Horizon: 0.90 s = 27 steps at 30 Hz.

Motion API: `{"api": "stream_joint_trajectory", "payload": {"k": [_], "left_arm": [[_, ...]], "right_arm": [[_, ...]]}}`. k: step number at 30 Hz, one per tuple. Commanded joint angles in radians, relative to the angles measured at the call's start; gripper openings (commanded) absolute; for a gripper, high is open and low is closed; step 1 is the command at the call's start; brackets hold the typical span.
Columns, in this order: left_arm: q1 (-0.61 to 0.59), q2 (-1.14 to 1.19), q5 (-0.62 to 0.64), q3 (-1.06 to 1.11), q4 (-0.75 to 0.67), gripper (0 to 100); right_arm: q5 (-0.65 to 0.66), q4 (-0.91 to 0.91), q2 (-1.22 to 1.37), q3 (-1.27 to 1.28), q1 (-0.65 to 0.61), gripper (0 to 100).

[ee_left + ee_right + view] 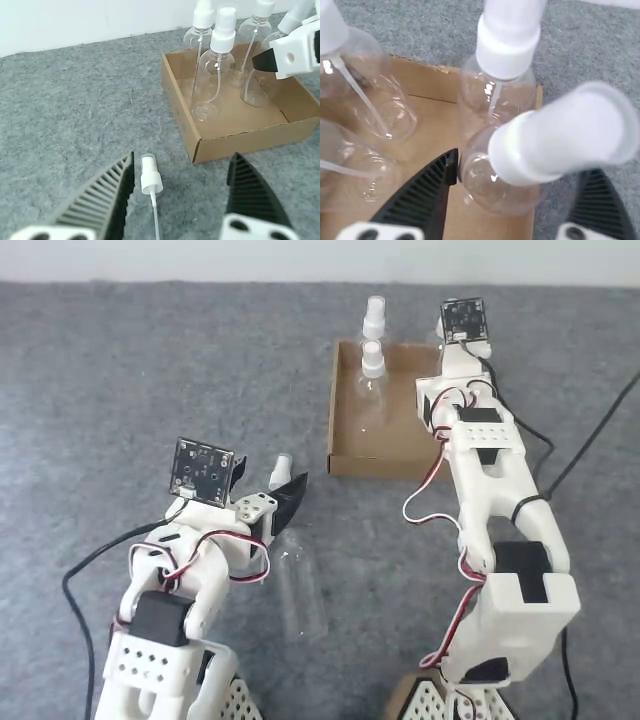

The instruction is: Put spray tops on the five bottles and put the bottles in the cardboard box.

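From above, we see the left gripper [282,485] just beside a loose top [283,465], a bare bottle [300,590] lying near it, the box [345,455] farther off. Its wrist view shows the jaws spread wide, the top lying between them. The right wrist view has the right gripper [520,165] open around a capped bottle [500,195] at the box's corner, other bottles [380,110] inside.

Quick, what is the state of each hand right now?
Left hand: open, holding nothing; a spray top lies between its fingers.
Right hand: open around a tilted bottle at the box.
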Motion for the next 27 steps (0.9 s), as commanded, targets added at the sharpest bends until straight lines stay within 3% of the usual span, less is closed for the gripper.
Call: {"api": "stream_joint_trajectory", "payload": {"k": [1, 8, 18, 27], "left_arm": [[-0.002, 0.006, -0.006, -0.005, -0.029, 28], [-0.002, 0.006, -0.006, -0.005, -0.029, 28], [-0.002, 0.006, -0.006, -0.005, -0.029, 28], [-0.003, 0.006, -0.006, -0.005, -0.029, 28]], "right_arm": [[0.057, -0.012, -0.03, -0.049, -0.022, 34.0], [0.068, -0.007, -0.051, -0.048, -0.022, 34.0], [0.063, 0.196, -0.209, -0.164, -0.018, 34.0], [0.071, 0.644, -0.38, -0.322, -0.07, 34.0]]}}
